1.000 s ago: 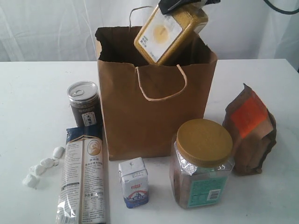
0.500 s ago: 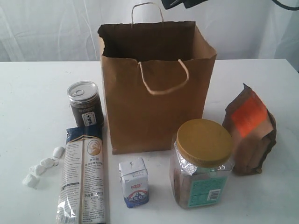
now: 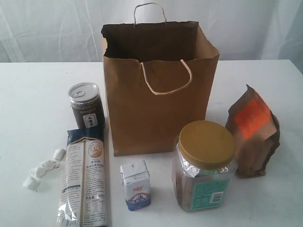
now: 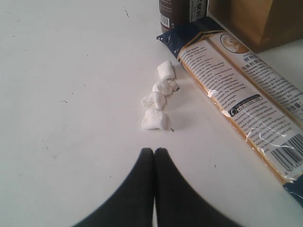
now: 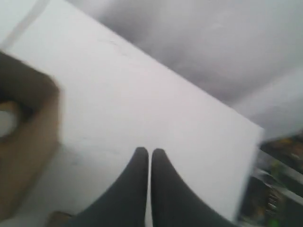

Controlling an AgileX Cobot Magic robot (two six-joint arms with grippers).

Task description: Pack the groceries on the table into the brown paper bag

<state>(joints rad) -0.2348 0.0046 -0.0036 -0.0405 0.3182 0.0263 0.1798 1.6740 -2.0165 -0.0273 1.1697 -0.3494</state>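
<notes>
Brown paper bag stands upright at the back middle of the table, its ragged mouth open and one pale cord handle hanging down its front face. Around it lie the groceries: the silver-lidded dark jar just beside its left wall, the long noodle packet flat in front of that jar, and the white wrapped sweets in a short row beside the packet. The small white-blue carton and the gold-lidded clear jar stand in front of the bag, and the orange-labelled brown pouch stands to its right.

Neither arm shows in the exterior view. The left gripper is well above the tabletop, its dark fingers pressed together with nothing between them, pointing at the sweets, which lie well beyond and below its tips. The right gripper is raised above the table beside the bag; its picture is blurred, but the two fingers meet at the tips and grip nothing.
</notes>
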